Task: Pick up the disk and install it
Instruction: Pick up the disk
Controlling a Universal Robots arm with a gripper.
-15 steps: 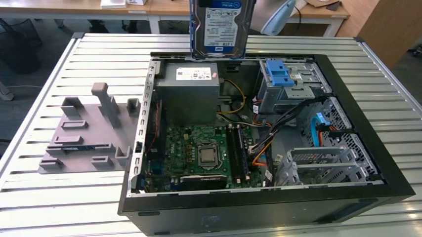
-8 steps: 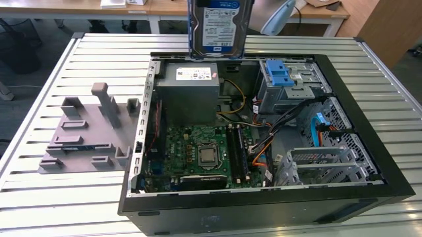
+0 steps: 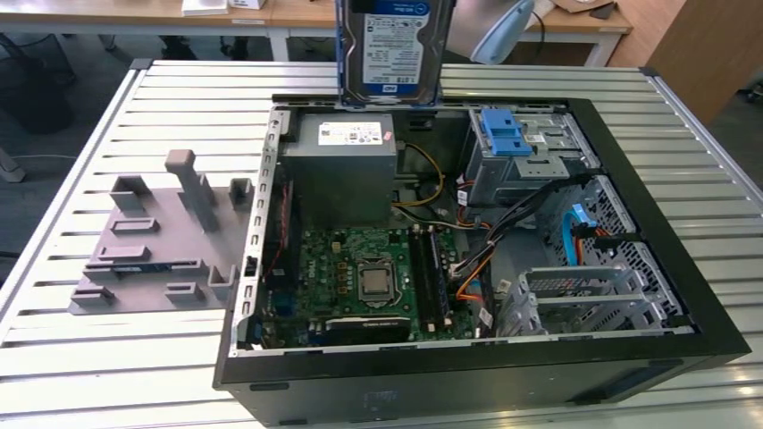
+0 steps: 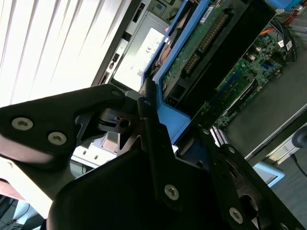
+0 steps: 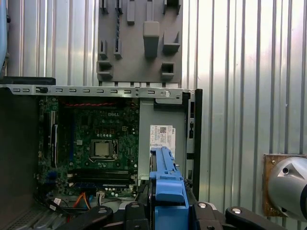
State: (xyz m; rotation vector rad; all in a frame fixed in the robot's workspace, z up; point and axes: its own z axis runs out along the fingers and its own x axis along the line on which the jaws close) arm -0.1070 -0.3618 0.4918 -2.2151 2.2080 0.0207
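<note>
The disk (image 3: 394,49), a silver hard drive with a white-and-blue label in a blue plastic frame, hangs upright above the far edge of the open computer case (image 3: 667,268). In both wrist views my gripper (image 5: 167,213) is shut on the disk's blue frame (image 5: 165,179), one black finger on each side. The second wrist view shows the disk's green circuit-board underside (image 4: 201,43) reaching away from the gripper (image 4: 176,125). The grey drive cage with a blue latch (image 3: 515,134) sits inside the case, just below the disk and toward the exterior view's right.
A grey power-supply box (image 3: 343,165) lies directly under the disk, with the motherboard (image 3: 364,277) nearer the camera. Loose cables (image 3: 560,228) run beside the cage. A grey 3D-printed fixture (image 3: 161,241) stands on the slatted table (image 3: 71,357) at the exterior view's left.
</note>
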